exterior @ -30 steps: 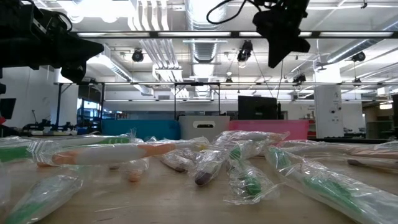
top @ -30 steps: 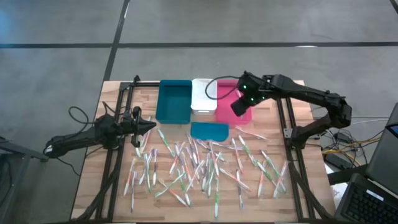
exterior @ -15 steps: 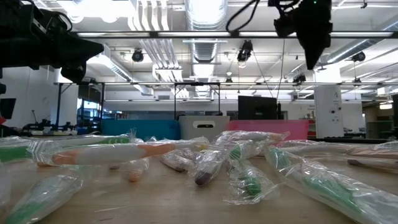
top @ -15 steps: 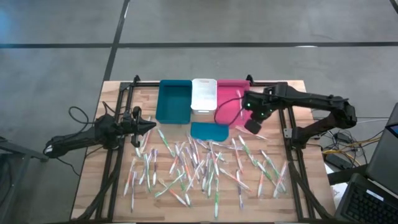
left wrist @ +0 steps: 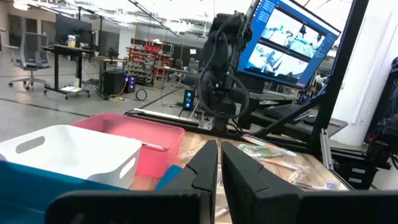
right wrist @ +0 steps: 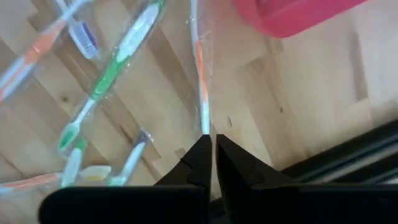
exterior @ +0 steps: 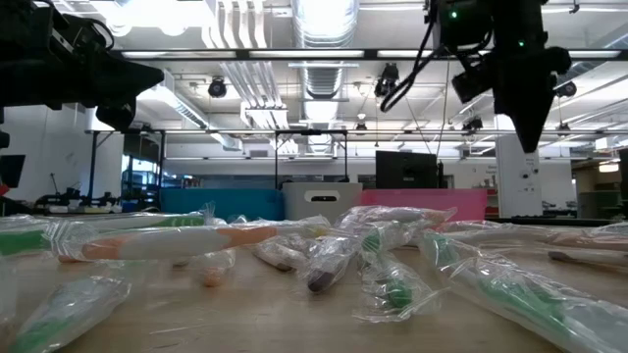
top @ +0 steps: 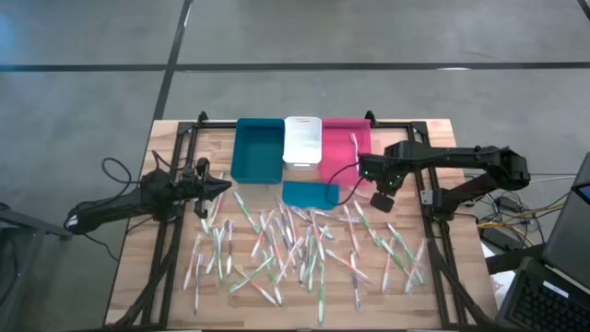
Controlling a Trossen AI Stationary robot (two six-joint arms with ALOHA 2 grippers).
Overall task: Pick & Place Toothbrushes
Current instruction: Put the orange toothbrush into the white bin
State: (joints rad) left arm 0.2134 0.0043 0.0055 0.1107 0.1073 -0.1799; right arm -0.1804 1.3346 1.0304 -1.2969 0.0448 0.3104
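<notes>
Right gripper (top: 383, 201) moved from pink bin (top: 339, 152) to pile edge, fingers closed, empty. Left gripper (top: 221, 185) parked, closed. One brush in bin; most toothbrushes (top: 304, 244) remain on table (top: 138, 267).

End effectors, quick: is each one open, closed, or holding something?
Left end effector: closed, empty, waiting at the table's left edge.
Right end effector: closed, empty, above the toothbrushes near the pink bin.

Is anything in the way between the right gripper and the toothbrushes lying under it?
Nothing visible. The right gripper hangs shut above the bare wood beside the pink bin, with an orange toothbrush lying just ahead of its fingertips.
</notes>
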